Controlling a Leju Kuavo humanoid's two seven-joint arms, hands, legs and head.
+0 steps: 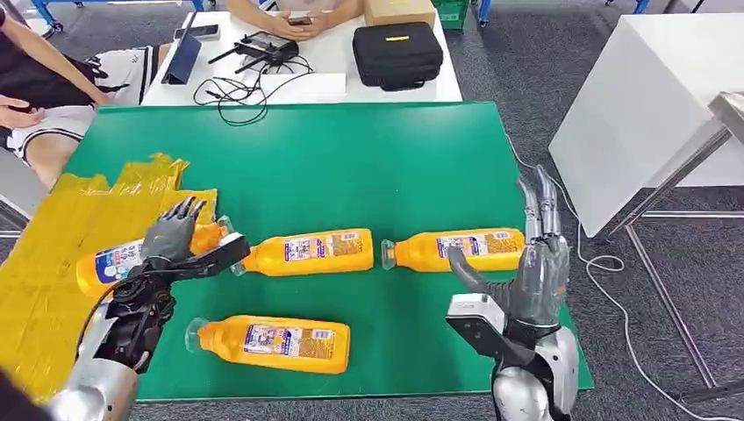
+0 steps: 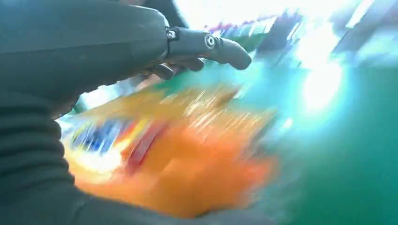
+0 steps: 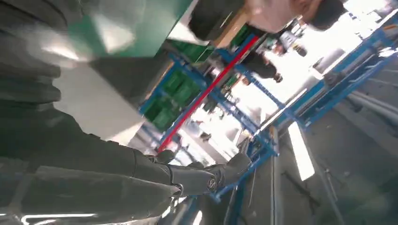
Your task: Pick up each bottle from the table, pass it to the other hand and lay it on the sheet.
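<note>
**Right hand poised beside the nearest bottle**

The right-hand bottle (image 1: 456, 249) lies on the green table (image 1: 368, 167), long axis across it, cap leftward. The right hand (image 1: 532, 272), fingers spread and empty, stands at its base end. The left hand (image 1: 171, 237) is open beside another bottle (image 1: 118, 260) on the yellow sheet (image 1: 53, 254).

4 orange bottles w/ colourful labels, all lying on their sides. One (image 1: 114, 261) sits on the crumpled yellow sheet (image 1: 53, 263) at the left, partly hidden by the left hand (image 1: 171, 232), blurry in the wrist cam. Other 3 on the green table (image 1: 351, 167): middle one (image 1: 307, 252), right one (image 1: 456, 248) in a row, caps pointing left, and a near one (image 1: 276, 342) by the front edge.
</note>
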